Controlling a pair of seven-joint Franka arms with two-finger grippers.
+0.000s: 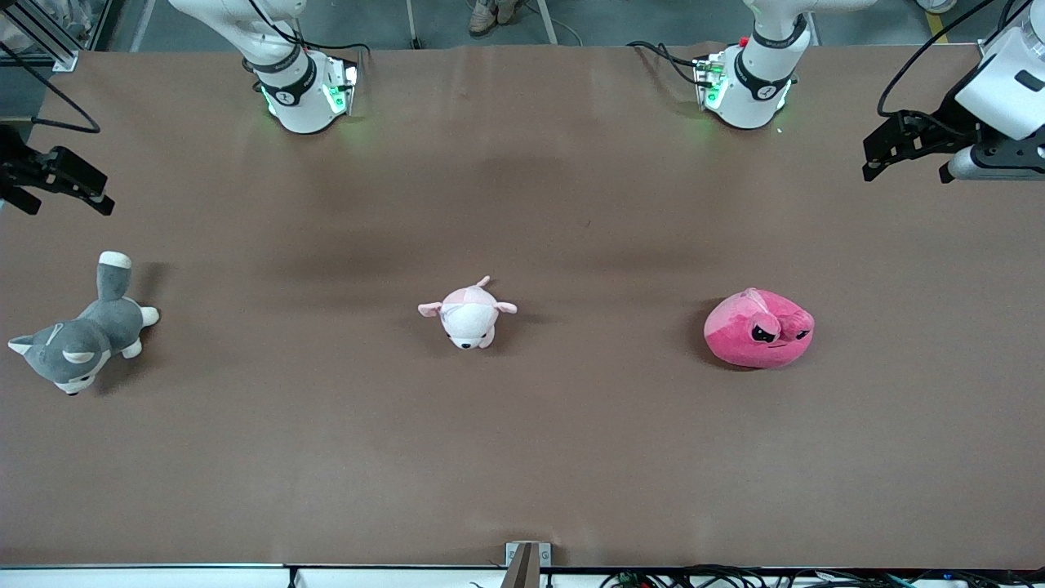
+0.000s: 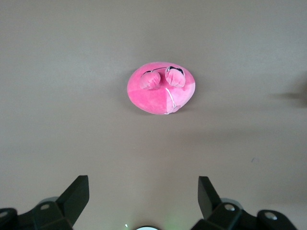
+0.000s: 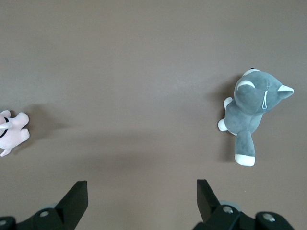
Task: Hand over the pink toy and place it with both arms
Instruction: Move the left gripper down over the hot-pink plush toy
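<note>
The pink toy (image 1: 759, 329), a round hot-pink plush with angry black eyes, lies on the brown table toward the left arm's end. The left wrist view shows the same pink toy (image 2: 161, 88) on bare table, well clear of the fingers. My left gripper (image 1: 906, 167) hangs open in the air over the table's edge at the left arm's end, with nothing between its fingers (image 2: 76, 194). Over the right arm's end of the table, my right gripper (image 1: 65, 202) also stands open and empty; its fingers (image 3: 76, 196) frame bare table.
A small pale pink-and-white plush animal (image 1: 468, 314) lies at the table's middle, seen too at the rim of the right wrist view (image 3: 12, 132). A grey-and-white plush dog (image 1: 82, 335) (image 3: 252, 108) lies toward the right arm's end. Both arm bases (image 1: 306, 94) (image 1: 747, 90) stand along the table's edge farthest from the front camera.
</note>
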